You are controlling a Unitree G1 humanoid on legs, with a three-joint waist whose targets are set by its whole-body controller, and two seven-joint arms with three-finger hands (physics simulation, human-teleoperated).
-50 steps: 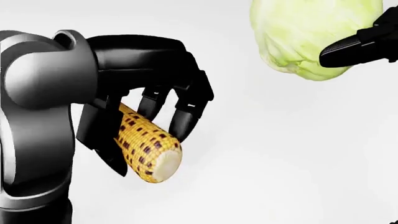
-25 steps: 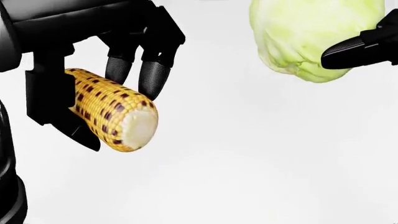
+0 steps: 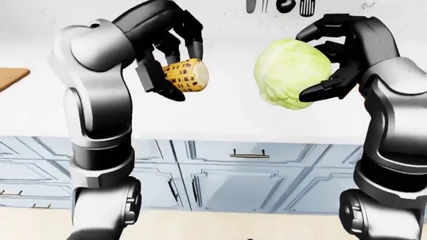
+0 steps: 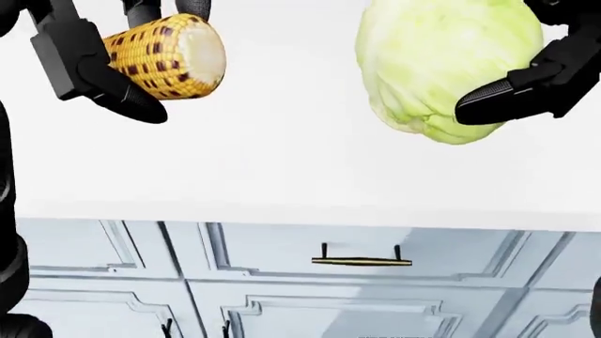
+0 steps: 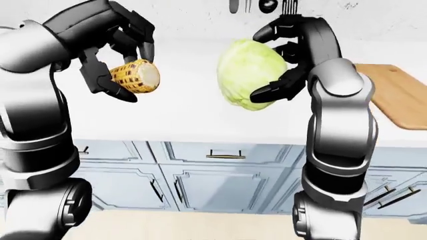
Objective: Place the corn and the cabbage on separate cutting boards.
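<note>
Clearly the carrying step is in hand: both items are lifted and neither is set down yet. Nearest, the left hand [image 3: 170, 50] is clenched around the corn [image 3: 184, 75], its cut end facing the camera, while the right hand [image 3: 337, 55] grasps the cabbage [image 3: 292, 73] from its right side; both hang above the white tabletop [image 3: 227, 117]. Beyond, one cutting board [image 5: 394, 95] lies on the tabletop to the right in the right-eye view, bare as far as it shows; another board's corner [image 3: 10, 77] peeks in at the left edge. Next, each arm likely needs to swing outward toward its own board. Utensils [image 3: 277, 5] hang farthest off.
</note>
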